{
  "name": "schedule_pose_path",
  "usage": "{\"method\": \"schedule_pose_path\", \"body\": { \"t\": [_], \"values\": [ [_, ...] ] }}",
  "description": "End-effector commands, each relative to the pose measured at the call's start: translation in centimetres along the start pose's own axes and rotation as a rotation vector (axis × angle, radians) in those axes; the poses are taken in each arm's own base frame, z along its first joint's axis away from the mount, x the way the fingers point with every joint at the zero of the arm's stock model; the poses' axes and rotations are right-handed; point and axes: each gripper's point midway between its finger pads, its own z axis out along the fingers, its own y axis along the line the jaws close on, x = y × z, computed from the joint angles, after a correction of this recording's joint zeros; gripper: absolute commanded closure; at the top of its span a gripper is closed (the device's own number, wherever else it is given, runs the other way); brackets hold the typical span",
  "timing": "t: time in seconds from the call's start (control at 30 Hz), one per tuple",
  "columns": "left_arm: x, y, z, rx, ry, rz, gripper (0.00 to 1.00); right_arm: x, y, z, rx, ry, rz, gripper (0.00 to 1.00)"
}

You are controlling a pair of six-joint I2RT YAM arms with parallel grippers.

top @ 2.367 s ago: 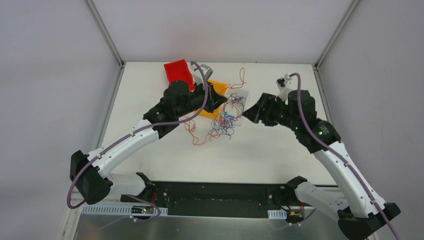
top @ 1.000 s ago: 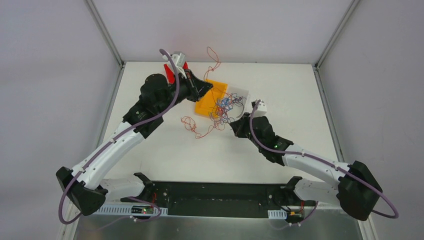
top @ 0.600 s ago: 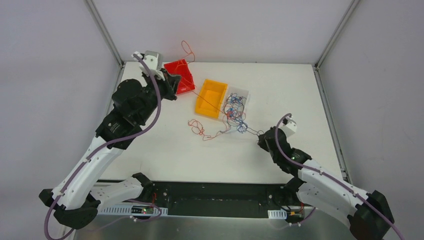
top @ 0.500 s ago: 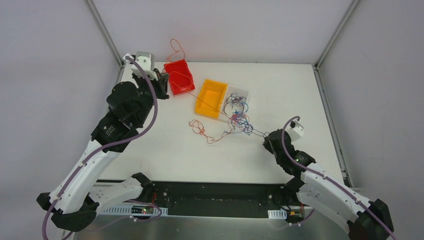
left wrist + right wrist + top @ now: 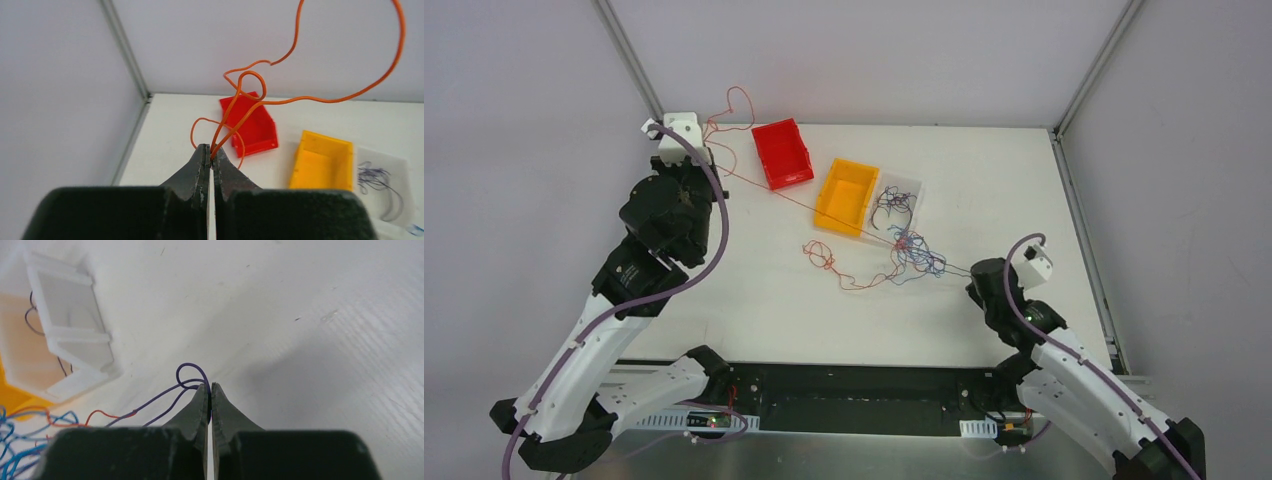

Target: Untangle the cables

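Note:
A knot of blue, purple and orange cables (image 5: 911, 250) lies on the table just in front of the bins. My left gripper (image 5: 210, 150) is shut on an orange cable (image 5: 250, 112), held high at the back left corner (image 5: 705, 148). That cable runs taut from there down to the knot, and its free end loops in the air. My right gripper (image 5: 210, 386) is shut on a purple cable (image 5: 189, 371) low over the table at the near right (image 5: 973, 272). This strand stretches straight back to the knot.
A red bin (image 5: 782, 152), a yellow bin (image 5: 847, 195) and a clear tray (image 5: 912, 187) holding a few dark cables stand in a row at the back. A loose orange loop (image 5: 819, 253) lies left of the knot. Frame posts rise at the back corners.
The left arm has swung back and left with the orange cable. The right arm has drawn back to the near right with the purple one. The knot slid off the tray and stretched out.

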Motion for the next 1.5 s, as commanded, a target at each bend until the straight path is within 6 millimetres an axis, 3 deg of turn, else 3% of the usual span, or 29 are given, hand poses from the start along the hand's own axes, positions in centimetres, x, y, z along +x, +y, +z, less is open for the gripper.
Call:
{"method": "schedule_pose_path", "body": {
  "t": [0.0,0.13,0.3,0.4,0.53,0.6,0.67,0.8,0.87,1.03,1.23,1.47],
  "values": [
    [-3.1,8.0,-2.2,-0.354,-0.042,0.155,1.00,-2.1,-4.7,0.0,0.217,-0.070,0.122,1.00],
    [-5.4,11.1,-4.0,-0.479,-0.132,0.214,1.00,-2.4,-6.3,-0.1,0.299,-0.092,0.143,1.00],
    [-5.0,11.5,-4.4,-0.493,-0.134,0.227,1.00,-3.2,-5.6,-0.4,0.262,-0.106,0.134,1.00],
    [-3.8,9.3,-3.9,-0.334,-0.153,0.137,1.00,-3.2,-3.2,-0.5,0.148,-0.062,0.078,1.00],
    [-2.9,7.4,-2.9,-0.257,-0.146,0.082,1.00,-4.1,-1.7,-1.2,0.074,-0.064,0.032,1.00],
    [-2.3,6.1,-2.4,-0.203,-0.131,0.070,1.00,-4.1,-0.2,-1.6,-0.002,-0.040,-0.013,0.93],
    [-1.8,4.8,-1.9,-0.149,-0.125,0.039,1.00,-4.1,1.3,-2.1,-0.085,-0.012,-0.057,0.81],
    [-1.2,2.8,-1.2,-0.071,-0.111,0.000,1.00,-4.0,3.7,-3.2,-0.204,0.029,-0.119,0.43],
    [-1.1,1.7,-0.9,-0.032,-0.104,-0.017,1.00,-4.0,4.6,-3.6,-0.237,0.044,-0.140,0.34],
    [-1.3,-1.7,0.2,0.092,-0.095,-0.084,1.00,-4.0,5.5,-3.7,-0.263,0.065,-0.172,0.31],
    [-2.0,-8.0,2.5,0.274,-0.053,-0.203,1.00,-4.0,6.3,-3.6,-0.305,0.048,-0.159,0.30],
    [-1.7,-11.2,7.1,0.246,-0.009,-0.166,1.00,-4.2,6.9,-3.8,-0.330,0.046,-0.181,0.30]
  ]
}}
